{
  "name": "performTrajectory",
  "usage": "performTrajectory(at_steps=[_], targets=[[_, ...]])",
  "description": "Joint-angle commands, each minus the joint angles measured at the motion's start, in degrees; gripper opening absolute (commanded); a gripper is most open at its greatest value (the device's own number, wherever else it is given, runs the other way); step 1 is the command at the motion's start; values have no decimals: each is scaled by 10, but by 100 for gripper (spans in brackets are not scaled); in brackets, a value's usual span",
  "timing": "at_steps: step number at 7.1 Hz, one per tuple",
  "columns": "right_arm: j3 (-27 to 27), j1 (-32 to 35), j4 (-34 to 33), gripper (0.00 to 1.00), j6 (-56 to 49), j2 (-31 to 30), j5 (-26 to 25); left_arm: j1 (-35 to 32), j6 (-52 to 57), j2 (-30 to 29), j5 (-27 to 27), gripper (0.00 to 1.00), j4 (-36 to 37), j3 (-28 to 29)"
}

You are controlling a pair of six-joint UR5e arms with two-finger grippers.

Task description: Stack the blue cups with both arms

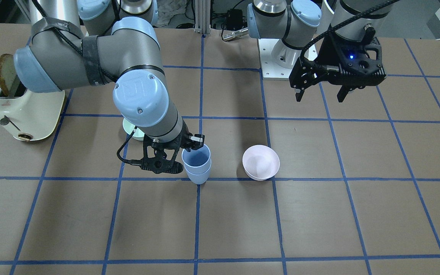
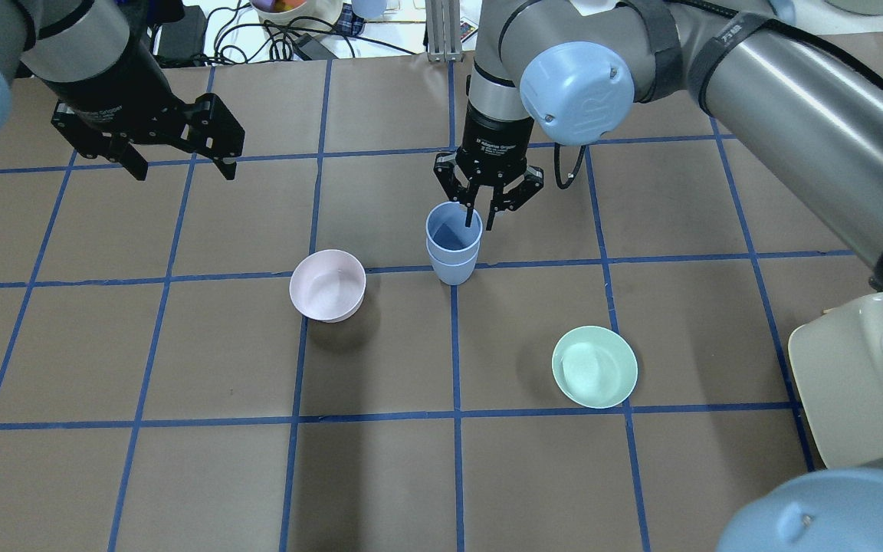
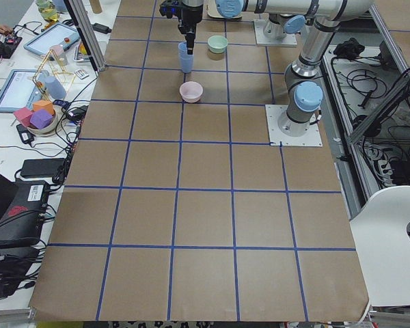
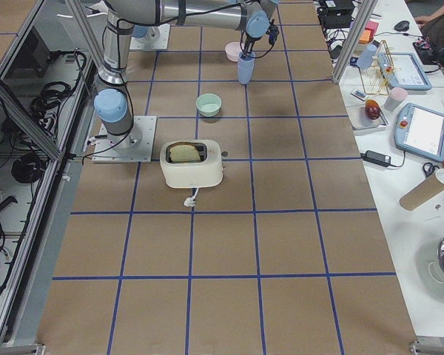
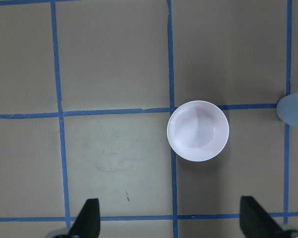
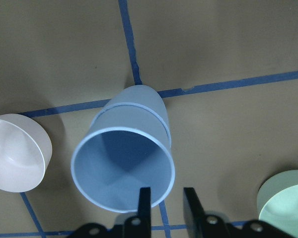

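The two blue cups stand nested, one inside the other, on a grid line near the table's middle; they also show in the overhead view and the right wrist view. My right gripper is at the upper cup's rim, one finger inside the cup and one outside, with a narrow gap on both sides of the wall. My left gripper is open and empty, held high over the table away from the cups. Its wrist view shows the cups' edge.
A pale pink bowl sits beside the cups toward my left arm. A mint-green bowl sits nearer my base on the right. A cream toaster with a bread slice stands at the right side.
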Motion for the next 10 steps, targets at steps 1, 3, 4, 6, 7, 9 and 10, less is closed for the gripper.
performTrajectory(at_steps=[1, 3, 4, 6, 7, 9, 10], targets=[[-8, -10, -37, 98, 1, -10, -13, 0, -1, 0, 0, 100, 0, 1], [-9, -62, -31, 100, -18, -41, -69, 1, -1, 0, 1, 100, 0, 4], [-2, -89, -20, 100, -52, -67, -83, 0, -1, 0, 1, 100, 0, 4], [-3, -113, 0, 100, -71, -101, -86, 0, -1, 0, 1, 100, 0, 4], [-2, -117, 24, 100, -69, -106, -87, 0, -1, 0, 1, 100, 0, 4], [5, -128, 30, 100, -77, -105, -87, 0, -1, 0, 1, 100, 0, 4], [13, -140, 34, 100, -78, -111, -93, 1, -1, 0, 1, 100, 0, 4]])
